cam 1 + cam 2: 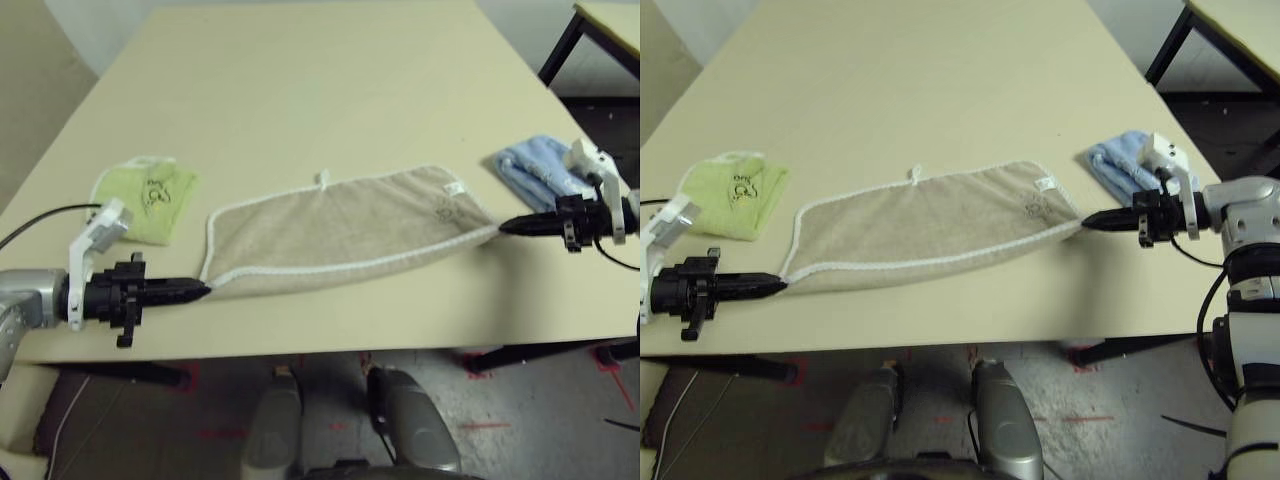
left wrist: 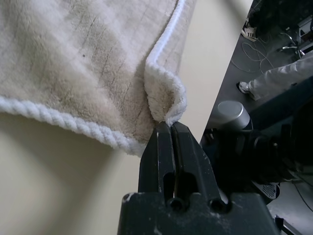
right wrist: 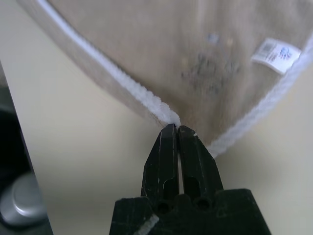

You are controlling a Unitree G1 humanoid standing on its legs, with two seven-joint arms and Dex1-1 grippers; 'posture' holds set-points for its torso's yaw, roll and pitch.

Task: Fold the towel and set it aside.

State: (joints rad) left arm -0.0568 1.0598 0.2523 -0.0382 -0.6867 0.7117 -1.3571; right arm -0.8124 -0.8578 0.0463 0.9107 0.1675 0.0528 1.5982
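Note:
The beige towel (image 1: 340, 230) with white edging lies across the near part of the table, stretched between both grippers. My left gripper (image 1: 205, 291) is shut on the towel's near left corner (image 2: 166, 100), which bunches at the tips. On the right, my right gripper (image 1: 503, 227) is shut on the towel's right corner (image 3: 168, 115), beside the embroidered mark (image 3: 208, 73) and a white label (image 3: 275, 54). A small white loop (image 1: 323, 178) sticks out from the towel's far edge.
A lime-green folded towel (image 1: 150, 195) lies left of the beige one. A light blue folded towel (image 1: 535, 170) lies at the right table edge, behind my right gripper. The table's (image 1: 320, 70) far half is bare. A second table's corner (image 1: 610, 20) stands far right.

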